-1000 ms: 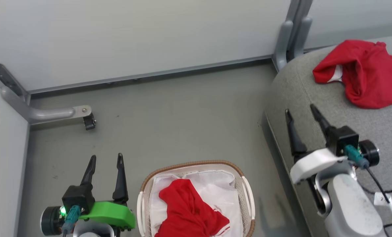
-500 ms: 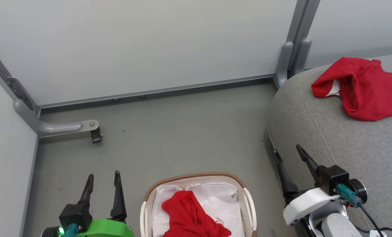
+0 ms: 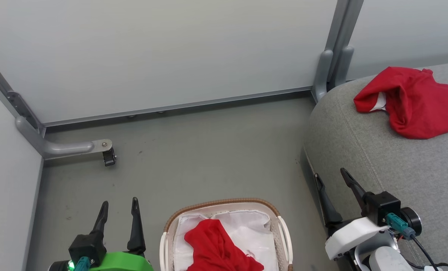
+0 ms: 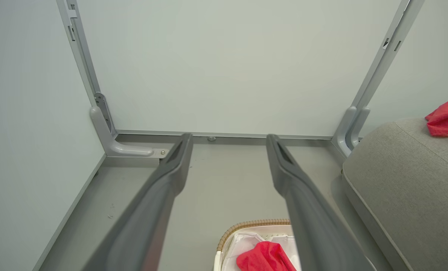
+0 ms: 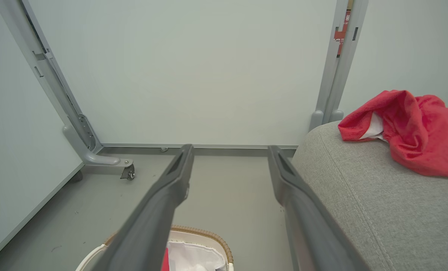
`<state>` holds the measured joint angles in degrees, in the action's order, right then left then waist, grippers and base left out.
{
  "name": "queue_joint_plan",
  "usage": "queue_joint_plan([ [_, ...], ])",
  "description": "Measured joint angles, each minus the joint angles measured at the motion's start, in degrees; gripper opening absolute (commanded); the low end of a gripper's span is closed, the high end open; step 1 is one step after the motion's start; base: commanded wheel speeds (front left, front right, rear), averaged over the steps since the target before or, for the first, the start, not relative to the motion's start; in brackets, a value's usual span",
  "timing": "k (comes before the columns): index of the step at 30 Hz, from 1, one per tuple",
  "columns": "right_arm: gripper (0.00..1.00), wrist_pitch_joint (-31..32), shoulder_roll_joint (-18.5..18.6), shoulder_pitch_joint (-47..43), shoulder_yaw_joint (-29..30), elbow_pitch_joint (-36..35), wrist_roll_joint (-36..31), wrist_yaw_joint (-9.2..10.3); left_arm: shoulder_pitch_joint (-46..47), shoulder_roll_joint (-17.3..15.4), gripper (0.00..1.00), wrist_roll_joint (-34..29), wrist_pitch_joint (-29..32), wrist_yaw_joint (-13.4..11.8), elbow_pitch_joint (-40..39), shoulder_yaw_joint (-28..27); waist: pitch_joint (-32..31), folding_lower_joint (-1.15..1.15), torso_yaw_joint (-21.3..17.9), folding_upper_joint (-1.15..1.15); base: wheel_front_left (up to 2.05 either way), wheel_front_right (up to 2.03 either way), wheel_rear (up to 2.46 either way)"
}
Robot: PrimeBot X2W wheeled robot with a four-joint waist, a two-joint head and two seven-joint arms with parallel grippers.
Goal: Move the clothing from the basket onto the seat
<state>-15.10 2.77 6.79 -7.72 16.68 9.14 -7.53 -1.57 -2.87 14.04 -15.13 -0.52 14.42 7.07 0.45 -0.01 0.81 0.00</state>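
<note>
My left tool (image 3: 120,201) and right tool (image 3: 329,172) gape empty. The clothing (image 3: 212,244) in the basket (image 3: 224,202) looks limp and light, so I'd pinch its raised fold.

The grey floor (image 3: 194,150) carries the basket (image 3: 224,202) and the seat (image 3: 397,173), side by side. 1 crumpled red garment (image 3: 419,105) lies on the seat — a second red garment (image 3: 212,244) lies in the basket.
</note>
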Motion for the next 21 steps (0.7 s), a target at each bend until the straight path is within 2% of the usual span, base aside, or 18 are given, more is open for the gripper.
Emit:
queue_joint_plan([
  [21,1.0,0.0,0.0,0.2,0.8,-0.1,-0.7,0.0,0.5,0.0,1.0,-0.4,0.0,0.1,0.7,1.0,0.9,0.0,-0.3,0.0,0.0,0.0,0.0],
])
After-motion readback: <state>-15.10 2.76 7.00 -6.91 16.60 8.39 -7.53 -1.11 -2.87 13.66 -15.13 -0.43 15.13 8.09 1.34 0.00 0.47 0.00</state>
